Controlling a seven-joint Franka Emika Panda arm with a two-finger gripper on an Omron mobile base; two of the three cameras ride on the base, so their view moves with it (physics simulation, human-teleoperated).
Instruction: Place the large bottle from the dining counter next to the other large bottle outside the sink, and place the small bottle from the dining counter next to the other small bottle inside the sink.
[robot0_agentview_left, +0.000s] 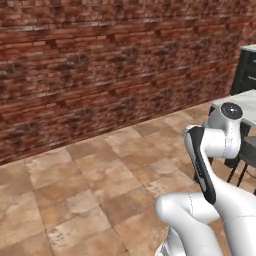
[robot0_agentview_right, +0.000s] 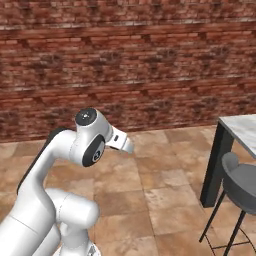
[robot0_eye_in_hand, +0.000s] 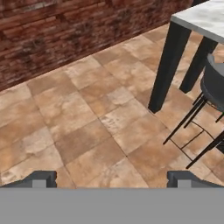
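**Arm folded over open tile floor, counter corner at the right**

A red-brown brick wall (robot0_agentview_left: 100, 65) runs across the whole far side and closes the room there. Between it and the robot lies a wide stretch of tan tile floor (robot0_agentview_left: 75, 200), bare and flat, the largest free room for moving in the left base view.

The right edge is the crowded one. One corner of the dining counter (robot0_agentview_right: 245, 127), white marble with grey veins, juts in there, carried on dark legs; two legs (robot0_eye_in_hand: 168, 65) can be counted in the hand view, the near one meeting the floor well ahead of the fingers. What shows of the counter top is bare marble. Tucked against the counter edge stands one round grey stool (robot0_agentview_right: 240, 182) on thin black rods, its seat just beside the near leg. A dark cabinet (robot0_agentview_left: 246, 70) shows at the far right of the left base view, too cropped to tell more.

The white arm (robot0_agentview_right: 75, 150) is one, folded up close to its base, elbow high, wrist turned toward the floor. Its gripper (robot0_eye_in_hand: 112, 178) hangs over open tiles, its two dark fingertips (robot0_eye_in_hand: 41, 178) spread as wide apart as they go, with nothing between them but floor.
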